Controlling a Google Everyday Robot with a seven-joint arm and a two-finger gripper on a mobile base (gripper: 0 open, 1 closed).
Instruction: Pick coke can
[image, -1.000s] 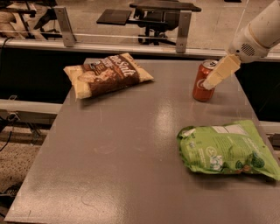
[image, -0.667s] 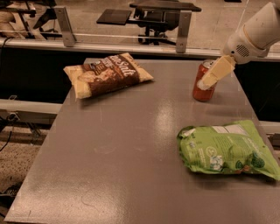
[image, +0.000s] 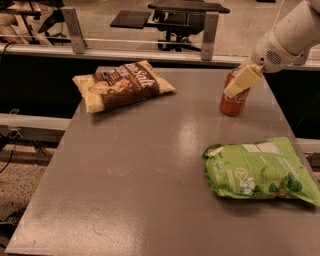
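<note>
Coke can (image: 233, 102): red, upright, standing on the grey table (image: 150, 165) near its far right edge; base in contact with the surface, so not lifted.

Gripper (image: 236, 90): at the can's upper half, its cream-coloured pad lying across the can's front and hiding the top; the white arm (image: 290, 35) reaches in from the upper right. Whether the gripper is spread or clamped on the can cannot be told from this view. Judgement: the slanted approach from the upper right suits a side grasp on a standing cylinder.

Lettering on the can: none legible; the visible part shows white script on red.

Brown chip bag (image: 122, 86): flat on the far left of the table, well apart from the can; white script on it reads "Salt", preceded by letters that cannot be made out.

Green chip bag (image: 260, 172): flat near the right edge, nearer the camera than the can and apart from it; pale label panel at its top, text unreadable.

Judgement: both bags lie outside the arm's line; neither obstructs a straight lift.

Beyond the table: an office chair (image: 187, 12) behind a low railing.
</note>
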